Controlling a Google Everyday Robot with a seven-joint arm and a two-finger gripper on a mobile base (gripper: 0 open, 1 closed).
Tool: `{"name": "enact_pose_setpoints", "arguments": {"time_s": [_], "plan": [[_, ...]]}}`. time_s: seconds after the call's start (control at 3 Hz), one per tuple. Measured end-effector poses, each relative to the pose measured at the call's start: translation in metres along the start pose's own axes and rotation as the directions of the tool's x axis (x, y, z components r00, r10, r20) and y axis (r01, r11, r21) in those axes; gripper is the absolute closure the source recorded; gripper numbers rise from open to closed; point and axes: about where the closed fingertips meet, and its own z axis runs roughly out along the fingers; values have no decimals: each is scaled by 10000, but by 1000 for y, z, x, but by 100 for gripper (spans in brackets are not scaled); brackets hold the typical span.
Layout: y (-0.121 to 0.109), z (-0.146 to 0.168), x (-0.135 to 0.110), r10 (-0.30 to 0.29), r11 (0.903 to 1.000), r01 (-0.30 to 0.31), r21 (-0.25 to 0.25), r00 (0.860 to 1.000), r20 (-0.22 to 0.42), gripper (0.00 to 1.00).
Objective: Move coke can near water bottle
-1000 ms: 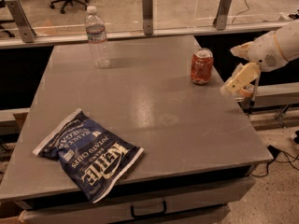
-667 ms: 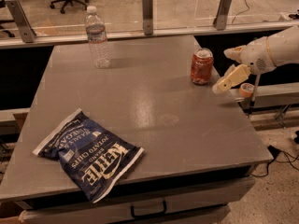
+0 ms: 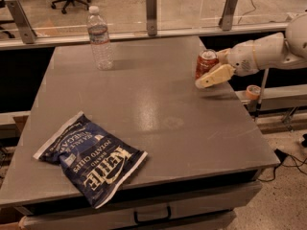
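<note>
The coke can is red with a silver top and stands upright near the right edge of the grey table. The water bottle is clear with a white cap and stands upright at the table's back left, well apart from the can. My gripper reaches in from the right on a white arm. Its cream fingers are spread either side of the can: one finger lies in front of the can's base, the other shows behind the can's top right. The can rests on the table.
A dark blue Kettle chips bag lies flat at the table's front left. A glass partition with metal posts runs along the back edge. A roll of tape sits on a lower ledge right of the table.
My gripper has moved left from beside the table's right edge until its fingers straddle the can. The can, bottle and chips bag have not moved.
</note>
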Motion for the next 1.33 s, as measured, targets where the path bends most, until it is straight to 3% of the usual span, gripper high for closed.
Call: {"name": "enact_pose_setpoints", "arguments": {"time_s": [0.33,0.67,1.0,1.33], "plan": [[-1,10,-8,198,9998,-198,-14,9993,328,45],[-6,0,-22,177,9995,-197,251,9968,782,67],[-18,-47,-59,-393,9906,231,1346,9921,1194,98],[-17,-43,-57,-356,9918,206,1264,9924,1177,100]]}}
